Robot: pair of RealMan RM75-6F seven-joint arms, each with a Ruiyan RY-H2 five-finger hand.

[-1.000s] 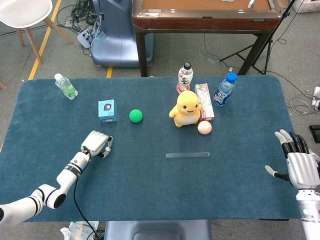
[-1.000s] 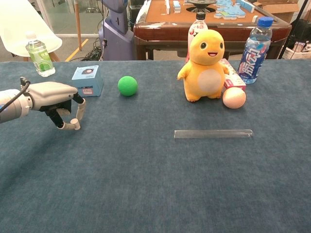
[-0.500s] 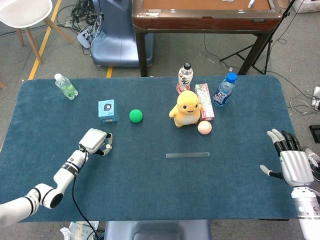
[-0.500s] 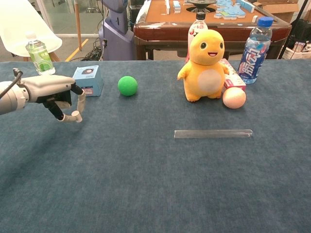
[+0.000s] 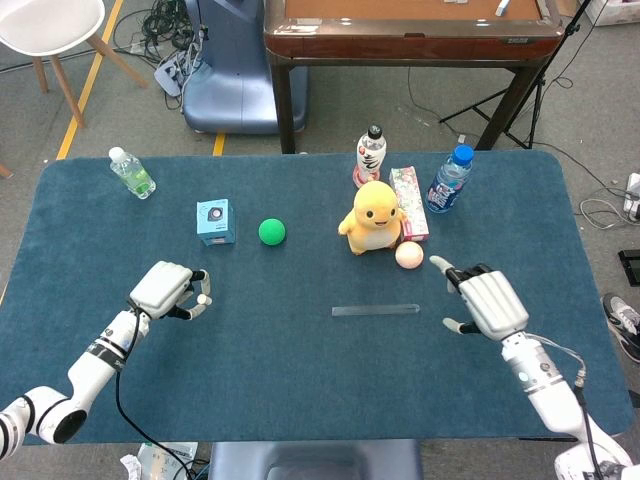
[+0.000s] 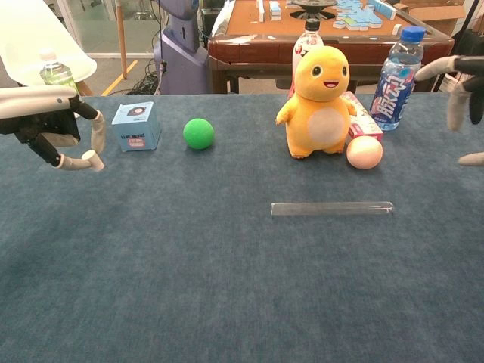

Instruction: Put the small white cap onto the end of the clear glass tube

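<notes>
left hand (image 5: 165,288): raised, apparently pinching white cap (image 6: 94,159) | right hand (image 5: 490,301): fingers spread, empty, beside glass tube (image 5: 375,310)

Head view: high, looking steeply down. Chest view: low, near, facing forward. Both share table (image 5: 300,370).

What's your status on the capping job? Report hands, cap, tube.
Left hand pinches small white cap, lifted. Right hand open, near clear glass tube lying flat on cloth. Path between unobstructed.
</notes>
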